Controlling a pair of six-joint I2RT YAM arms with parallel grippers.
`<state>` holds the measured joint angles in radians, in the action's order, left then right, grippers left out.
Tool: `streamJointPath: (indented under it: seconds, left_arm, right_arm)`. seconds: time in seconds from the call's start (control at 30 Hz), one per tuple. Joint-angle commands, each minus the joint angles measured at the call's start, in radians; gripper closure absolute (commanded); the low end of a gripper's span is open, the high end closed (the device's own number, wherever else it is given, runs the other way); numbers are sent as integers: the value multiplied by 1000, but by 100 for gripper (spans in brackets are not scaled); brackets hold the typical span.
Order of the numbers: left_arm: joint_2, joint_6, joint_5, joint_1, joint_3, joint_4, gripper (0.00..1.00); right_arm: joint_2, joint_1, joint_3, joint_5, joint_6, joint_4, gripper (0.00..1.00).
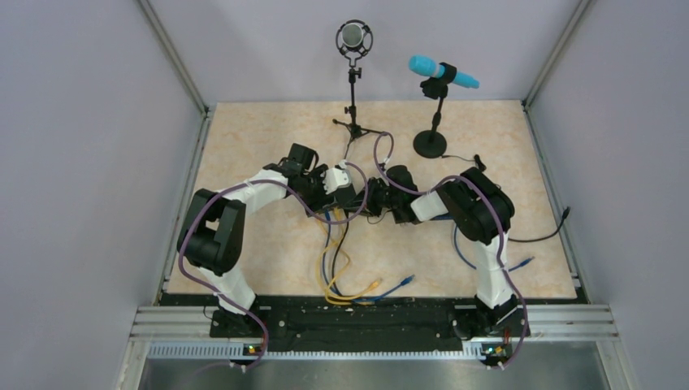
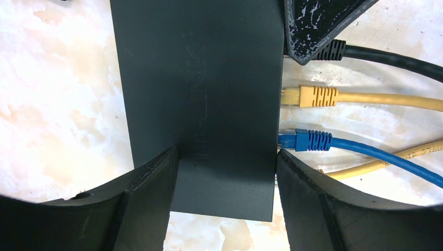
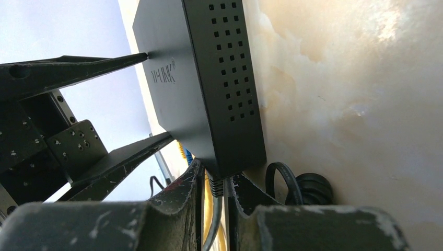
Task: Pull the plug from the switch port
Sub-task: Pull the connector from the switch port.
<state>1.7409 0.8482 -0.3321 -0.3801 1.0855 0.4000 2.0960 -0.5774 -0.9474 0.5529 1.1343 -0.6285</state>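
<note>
- Switch (image 2: 198, 78) lies flat near the middle of the table (image 1: 504, 138), under the two wrists where the arms meet; from above it is mostly hidden.
- Left gripper (image 2: 225, 162) reaches in from the left and holds the switch, one finger on its top face and the other at its port edge.
- Four plugs sit side by side along the switch's near edge: black plug (image 2: 331, 49), yellow plug (image 2: 313, 97), blue plug (image 2: 308, 140), second yellow plug.
- Yellow and blue plugs are seated, and the right gripper doesn't touch them.
- Right gripper (image 3: 215, 175) comes in from the right, its fingers nearly together and pinching the black plug at its ribbed boot.
- The boot sits tight against the switch's edge. A finger hides the port itself.
- Black cable (image 2: 397, 60) runs from the boot toward the near edge, with the yellow and blue leads alongside.
- Two mic stands are at the far side, well apart from the switch: one tripod stand (image 1: 354, 81) and one round-base stand (image 1: 431, 142).
</note>
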Motion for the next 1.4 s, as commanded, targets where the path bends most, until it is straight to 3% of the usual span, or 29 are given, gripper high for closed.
streamJointPath:
  seconds: [0.0,0.2,0.73,1.13,1.37]
  left_arm:
    - [42,-8,1,8,-42,93,28]
    - [43,-11,-2,10,-43,90,29]
    - [54,-21,-15,16,-32,101,29]
    - [56,-24,-17,16,-29,106,29]
    - [57,-26,-22,18,-27,110,29]
  right_arm:
    - [12,2,8,-25,-2,-51,92]
    - [-2,2,24,-22,-31,-23,100]
    - [-65,1,-14,-82,-198,199,100]
    - [-88,-16,-12,-52,-222,201,100]
    - [-155,-32,25,-182,-259,260,100]
